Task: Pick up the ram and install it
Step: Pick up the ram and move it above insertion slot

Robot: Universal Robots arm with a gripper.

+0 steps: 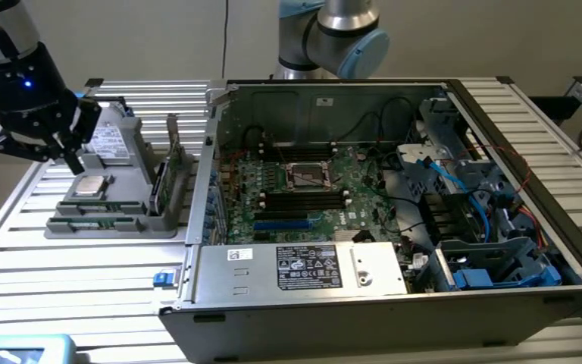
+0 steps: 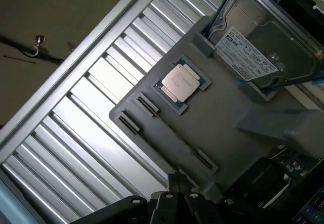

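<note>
Gripper (image 1: 67, 161) jaws pressed together, hovering over grey tray (image 1: 157, 220) (CPU (image 1: 91, 186) alongside); ram (image 1: 102, 205) seemingly lying along tray's near edge

Setting: we read this as a robotics lab bench rigged for computer assembly. We note a slatted aluminium table (image 1: 69, 258) as the work surface. On it lies an opened desktop computer case (image 1: 372, 326) with its motherboard (image 1: 352, 171) exposed. Beside it sits a grey parts fixture (image 1: 119, 208) carrying a processor (image 2: 181, 81) and a hard drive (image 2: 263, 42). An industrial robot arm (image 1: 332, 34) rises behind the case.
</note>
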